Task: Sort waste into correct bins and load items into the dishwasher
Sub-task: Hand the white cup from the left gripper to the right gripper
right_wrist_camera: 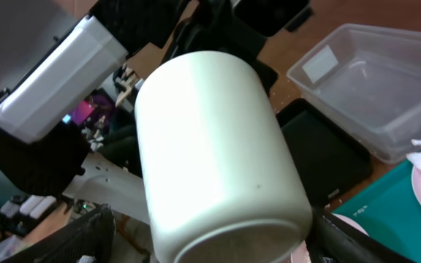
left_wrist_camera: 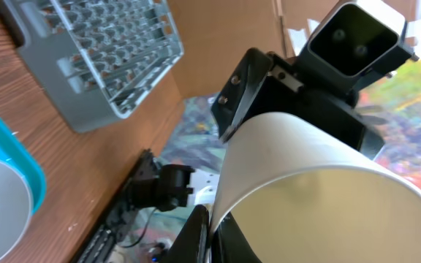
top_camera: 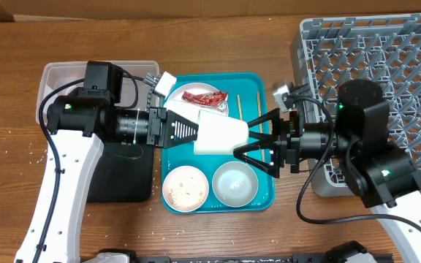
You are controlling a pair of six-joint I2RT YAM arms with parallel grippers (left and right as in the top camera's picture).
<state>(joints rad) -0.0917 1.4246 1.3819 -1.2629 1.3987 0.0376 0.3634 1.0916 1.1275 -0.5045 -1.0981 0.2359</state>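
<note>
A white cup (top_camera: 221, 135) hangs sideways between my two grippers, above the teal tray (top_camera: 265, 193). My left gripper (top_camera: 188, 131) is shut on the cup's rim, one finger inside and one outside (left_wrist_camera: 214, 234). My right gripper (top_camera: 258, 140) is open, its fingers straddling the cup's base (right_wrist_camera: 218, 241) without closing on it. Below, a red wrapper (top_camera: 204, 96) lies on a small plate. A white tissue (top_camera: 165, 82) is at the tray's back left corner and two chopsticks (top_camera: 240, 104) lie at the back. A bowl with crumbs (top_camera: 186, 188) and an empty bowl (top_camera: 234, 183) stand at the front.
The grey dish rack (top_camera: 386, 66) stands at the right, also in the left wrist view (left_wrist_camera: 101, 51). The clear tub (top_camera: 58, 77) and black tray (top_camera: 123, 179) are at the left, both also in the right wrist view (right_wrist_camera: 364, 80) (right_wrist_camera: 320, 153).
</note>
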